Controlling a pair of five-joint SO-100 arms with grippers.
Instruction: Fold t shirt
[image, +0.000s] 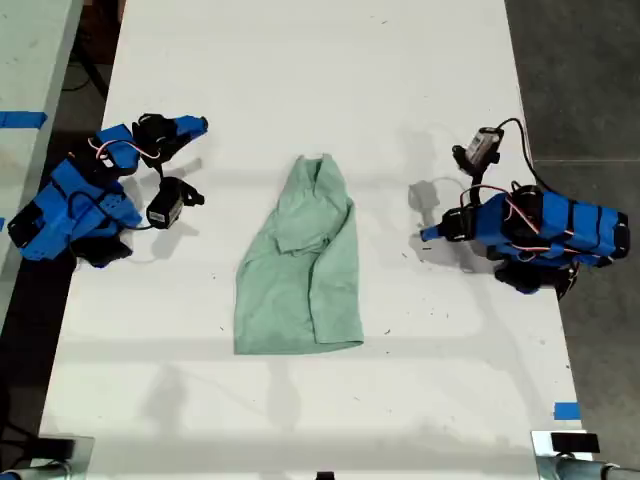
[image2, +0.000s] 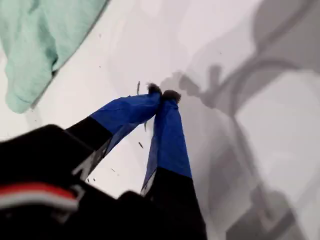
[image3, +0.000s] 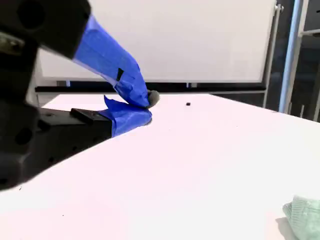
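Note:
The pale mint-green t shirt (image: 300, 265) lies wrinkled and partly folded lengthwise in the middle of the white table (image: 300, 60), with its narrow collar end far and its wide hem near. At the exterior view's right, my first gripper (image: 428, 234) is shut and empty, its tips low over the table a short way from the shirt. The first wrist view shows its blue fingers (image2: 162, 93) meeting, with a shirt edge (image2: 40, 45) apart from them. My second gripper (image: 200, 125) rests shut and empty at the exterior view's left. Its taped tips (image3: 145, 107) are closed, and a shirt corner (image3: 305, 215) is in frame.
Blue tape marks sit near the table's front corner (image: 566, 411) at the exterior view's right and on a neighbouring surface (image: 20, 119) at its left. Dark floor borders the table on the right. A whiteboard (image3: 175, 40) stands beyond the table's far end.

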